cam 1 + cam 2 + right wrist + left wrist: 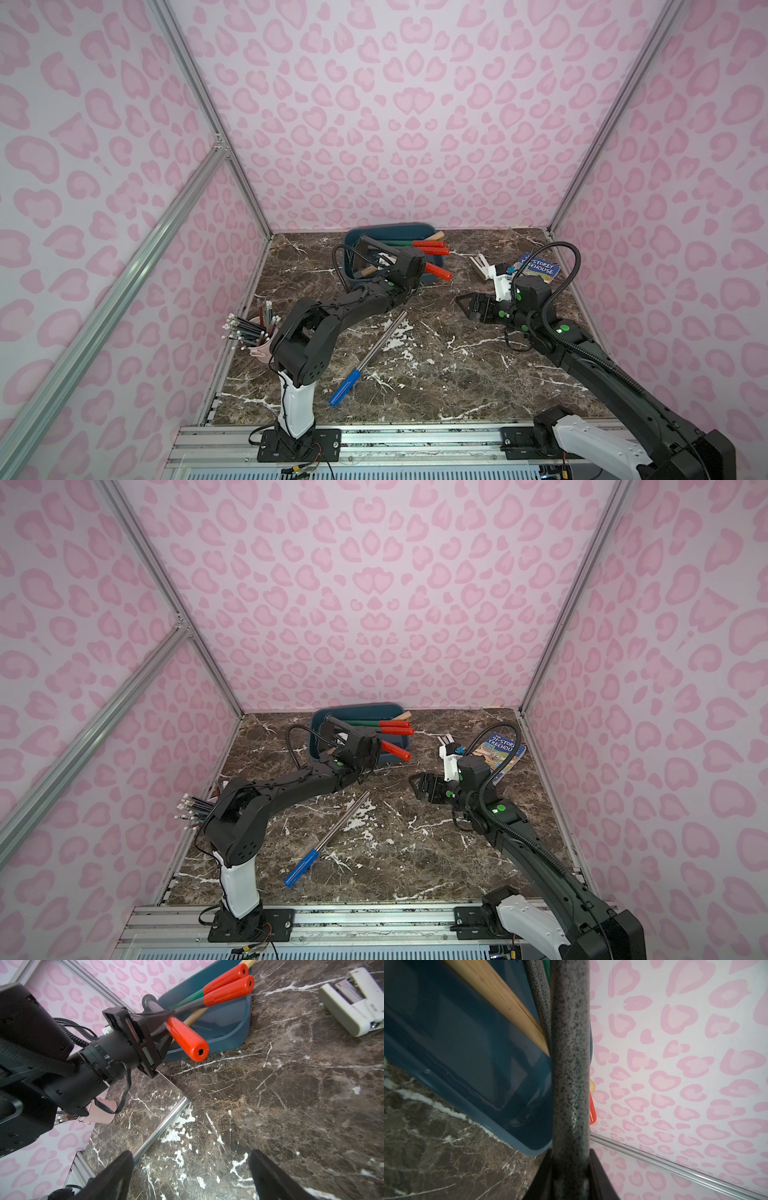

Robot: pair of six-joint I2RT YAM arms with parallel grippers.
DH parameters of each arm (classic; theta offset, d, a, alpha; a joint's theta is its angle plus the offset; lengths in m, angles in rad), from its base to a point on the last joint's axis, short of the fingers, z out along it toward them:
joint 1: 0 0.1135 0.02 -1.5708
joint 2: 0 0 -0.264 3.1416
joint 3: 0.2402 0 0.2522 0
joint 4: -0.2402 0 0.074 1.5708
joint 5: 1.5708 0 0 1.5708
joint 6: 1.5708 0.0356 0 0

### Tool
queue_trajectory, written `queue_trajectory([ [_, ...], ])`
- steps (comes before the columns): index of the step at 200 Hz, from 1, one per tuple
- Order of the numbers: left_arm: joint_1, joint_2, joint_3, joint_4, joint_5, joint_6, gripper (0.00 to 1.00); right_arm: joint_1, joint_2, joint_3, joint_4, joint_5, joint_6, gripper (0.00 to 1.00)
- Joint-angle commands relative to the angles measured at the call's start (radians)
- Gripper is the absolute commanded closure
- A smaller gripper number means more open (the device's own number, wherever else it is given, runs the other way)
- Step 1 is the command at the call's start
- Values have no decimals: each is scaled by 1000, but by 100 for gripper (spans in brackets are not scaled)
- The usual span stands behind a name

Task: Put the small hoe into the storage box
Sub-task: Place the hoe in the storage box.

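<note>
Currently, the desk (457, 374) carries the storage box (390, 227) directly below and beyond the left end effector (169, 1025). Note that the small hoe (187, 1040) is not yet in the box. It hangs above the box, and its red handle juts from the end effector out over the box's rim.

The left end effector is clamped on the hoe's speckled shaft, just behind that handle. The right end effector (464, 306) stands wide apart and empty, well clear of the box.

Expect trouble if you release here. The overhanging handle would likely tip the hoe over the shallow rim onto the desk. A careless descent may jam the hoe across the red-handled tools (430, 247) lying in the box, or shove the box.
</note>
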Motion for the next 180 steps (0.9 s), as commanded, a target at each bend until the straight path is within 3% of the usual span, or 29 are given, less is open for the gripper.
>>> queue_trajectory([
  [1, 3, 13, 28, 28, -57, 1, 99, 2, -4, -1, 15, 3, -12, 8],
  [180, 15, 140, 160, -30, -109, -126, 99, 2, -15, -15, -1, 20, -27, 8],
])
